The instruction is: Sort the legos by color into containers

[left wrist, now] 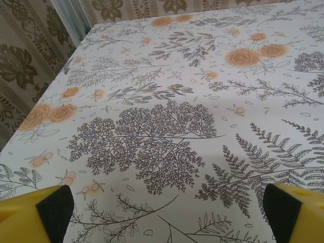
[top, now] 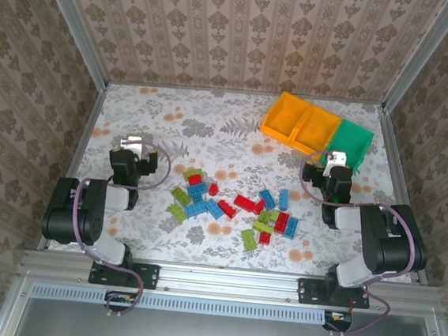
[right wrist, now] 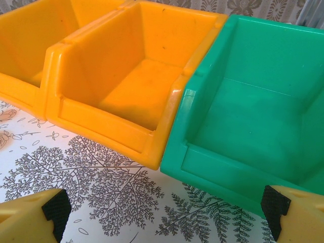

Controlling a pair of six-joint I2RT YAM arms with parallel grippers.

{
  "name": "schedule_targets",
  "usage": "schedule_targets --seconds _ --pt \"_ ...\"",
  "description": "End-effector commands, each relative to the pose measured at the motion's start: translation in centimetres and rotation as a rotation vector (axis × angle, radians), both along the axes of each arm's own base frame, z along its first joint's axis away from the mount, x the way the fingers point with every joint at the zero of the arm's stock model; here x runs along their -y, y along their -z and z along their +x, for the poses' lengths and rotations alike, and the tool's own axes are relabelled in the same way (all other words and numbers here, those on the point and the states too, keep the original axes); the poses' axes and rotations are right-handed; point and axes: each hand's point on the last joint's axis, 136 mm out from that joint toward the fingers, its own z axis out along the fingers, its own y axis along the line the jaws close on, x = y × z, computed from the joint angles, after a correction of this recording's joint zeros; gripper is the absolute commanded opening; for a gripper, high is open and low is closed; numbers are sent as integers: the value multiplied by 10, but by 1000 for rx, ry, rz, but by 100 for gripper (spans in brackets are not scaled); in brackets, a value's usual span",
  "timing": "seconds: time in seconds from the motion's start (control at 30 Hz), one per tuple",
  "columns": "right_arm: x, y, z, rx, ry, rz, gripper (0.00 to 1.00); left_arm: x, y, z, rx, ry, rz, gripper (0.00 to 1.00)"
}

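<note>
Floral table [top: 212, 127] holds scattered legos [top: 232, 204]; left hand [left wrist: 167, 212], right hand [right wrist: 162, 215] gape empty, green container [top: 355, 139] partly hidden.

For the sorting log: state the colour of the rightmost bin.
The bin is green, clearest in right wrist view.

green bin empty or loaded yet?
Empty, as far as shown: in the right wrist view the green bin has a bare floor, nothing inside.

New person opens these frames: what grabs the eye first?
Scatter of red, blue and lime legos mid-table. Then the three containers in a row at the far right: two orange-yellow, one green, apparently empty. The left end effector and right end effector both stand open, holding nothing.
</note>
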Motion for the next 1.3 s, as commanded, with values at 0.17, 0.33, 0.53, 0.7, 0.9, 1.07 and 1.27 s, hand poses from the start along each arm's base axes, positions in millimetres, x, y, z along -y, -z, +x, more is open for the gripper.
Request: schedule_targets --seconds 0.17,0.33,0.53,0.7,0.9,1.07,1.27 --pt "0 -16 8 23 -4 -1 100 4 -10 8 31 11 -21 100" --pt "17 -34 8 -184 132 61 99 4 -11 9 34 13 -20 100" --pt "9 -57 6 -336 153 157 98 7 -26 12 2 -6 25 100" --pt "23 -74 9 -390 287 239 99 26 -67 13 -243 -77 18 100" --pt "30 -61 25 -509 345 339 97 87 -86 -7 -266 47 0 100" --pt "27 -42 43 -584 343 363 90 110 -67 -30 -343 70 -47 100" --pt "22 -19 64 -650 345 347 86 116 -51 -51 -387 86 -93 100"
